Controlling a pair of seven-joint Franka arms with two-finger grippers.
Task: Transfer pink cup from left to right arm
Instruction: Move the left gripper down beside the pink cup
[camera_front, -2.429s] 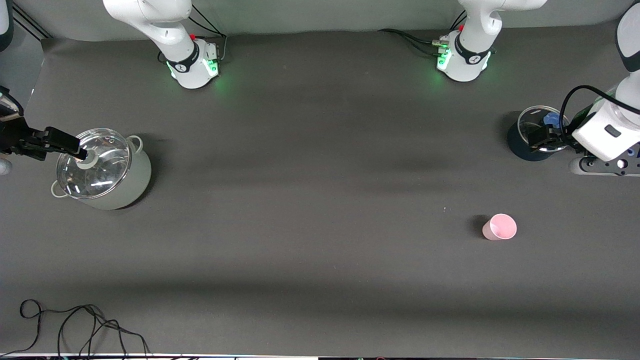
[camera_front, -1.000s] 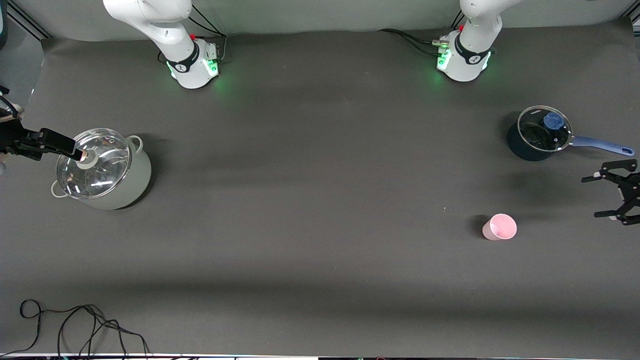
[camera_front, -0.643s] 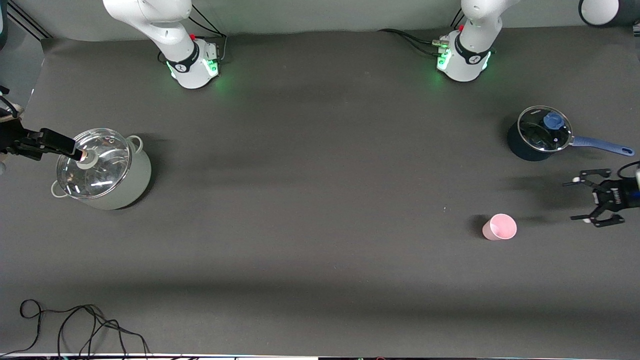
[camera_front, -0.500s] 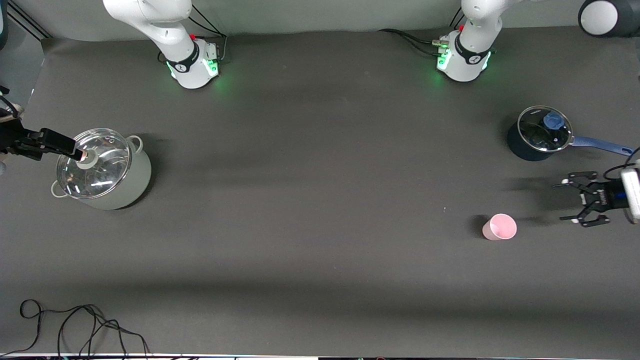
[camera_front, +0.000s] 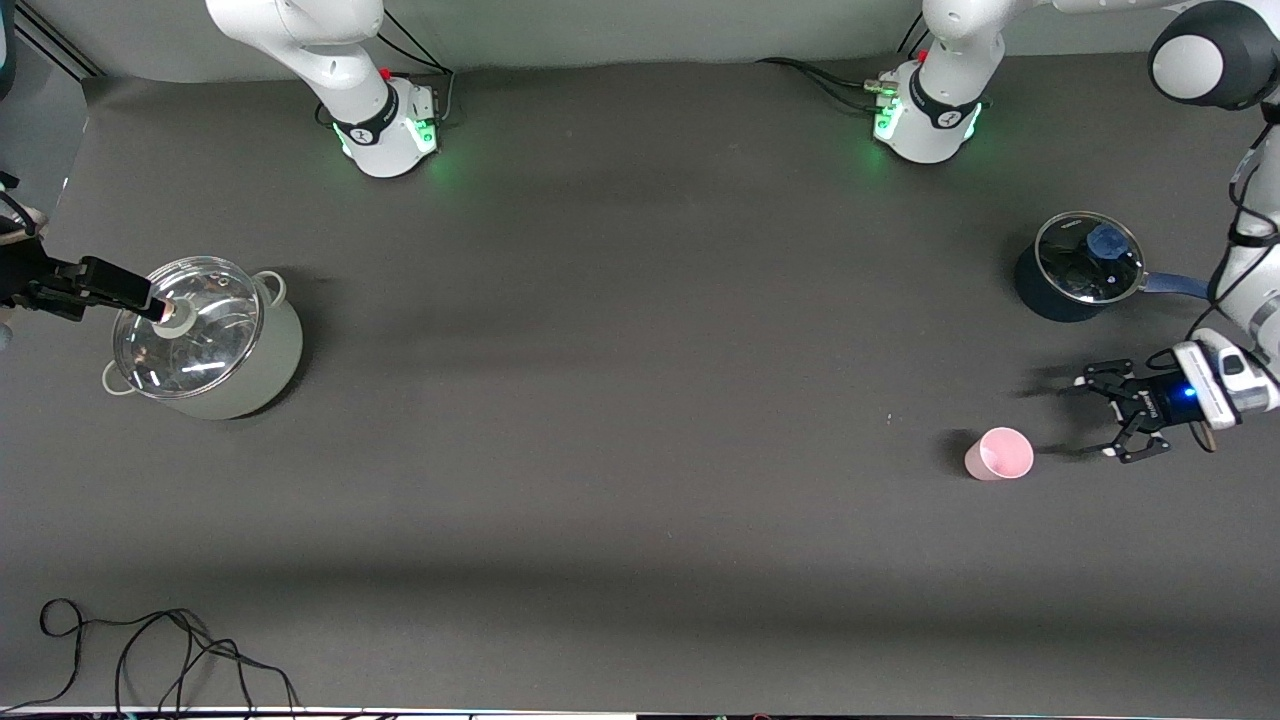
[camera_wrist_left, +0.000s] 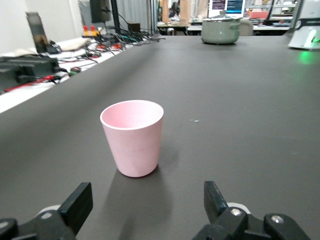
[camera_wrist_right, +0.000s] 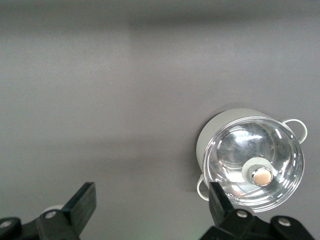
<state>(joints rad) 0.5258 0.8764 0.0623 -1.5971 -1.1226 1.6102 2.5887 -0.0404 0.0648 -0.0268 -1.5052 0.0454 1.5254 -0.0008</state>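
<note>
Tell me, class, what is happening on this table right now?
The left gripper, open and low, approaches the small pale-pink plastic cup from the left arm's end of the table; the cup stands upright, untouched. The right gripper, open, waits above the table near the grey-green pot with a glass lid. A dark blue saucepan with a glass lid sits farther from the front camera than the cup.

Dark grey mat (camera_front: 640, 400), cluttered workbenches (camera_wrist_left: 45, 55)

No text, label, brand or number can be read anywhere in these views. Small markings show on the bands around both arm bases and on the saucepan lid, but they cannot be made out.
</note>
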